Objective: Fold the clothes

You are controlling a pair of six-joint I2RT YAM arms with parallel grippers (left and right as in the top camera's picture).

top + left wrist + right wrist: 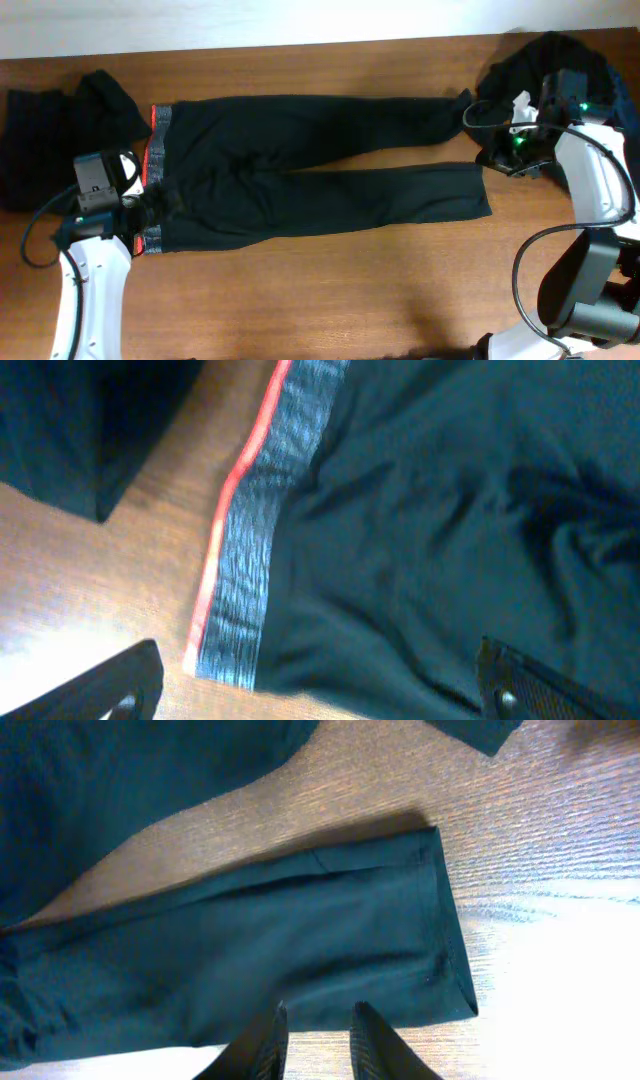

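- Black trousers (300,170) lie flat across the middle of the overhead frame, waist at the left and both legs running right.
- Their red-and-grey waistband (245,560) stands as a vertical strip at the trousers' left end. In the left wrist view it cuts diagonally from top centre to lower left.
- The lower leg (300,950) ends in a square hem at centre right of the right wrist view. I see a long stretch of the upper leg across the upper left of that view.
- Left gripper (325,680): I read it as spread wide, one finger in each bottom corner of its own view, above the waist fabric and holding nothing.
- Right gripper (318,1020): fingers parted by a narrow gap at the bottom centre of its own view, over the lower leg near the hem. Nothing is pinched between them.
- One dark heap of garments (50,130) sits at upper left of the overhead frame, just beside the waistband.
- A second dark heap (540,60) sits at upper right, behind the right arm.
- Everything rests on a brown wooden table (350,290).
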